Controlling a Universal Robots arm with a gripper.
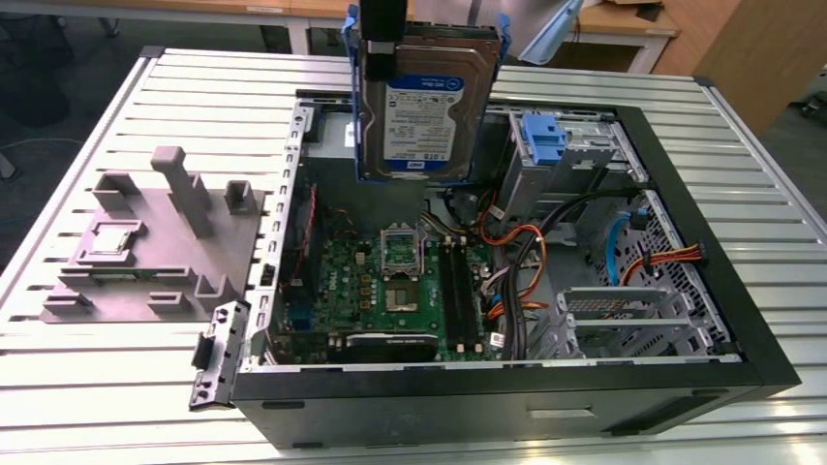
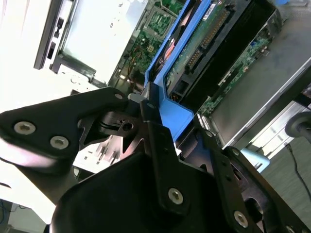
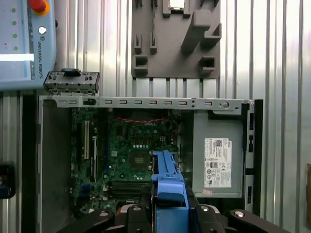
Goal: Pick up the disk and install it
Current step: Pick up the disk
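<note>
Pincer (image 2: 171, 118) clenched on the disk (image 1: 420, 107), gripping its blue carrier frame at one end. Drive hangs upright, label toward the exterior view, above the far part of the open case.

Slatted metal surface (image 1: 104, 387) carries everything. Black computer case (image 1: 517, 399) lies on its side with the panel off and the insides exposed. Grey fixture block (image 1: 155, 242) sits just beside the case, at the exterior view's left.

Inside the case I note the grey power-supply box (image 3: 218, 155), the green motherboard (image 1: 387, 281) and a lone blue bracket (image 1: 543, 140) at the drive cage, near my disk but apart from it.

Judgement: pickup is done, with the disk clear of surface and case alike. Install is not yet done, as the disk sits in no bay and touches nothing but my pincer.
</note>
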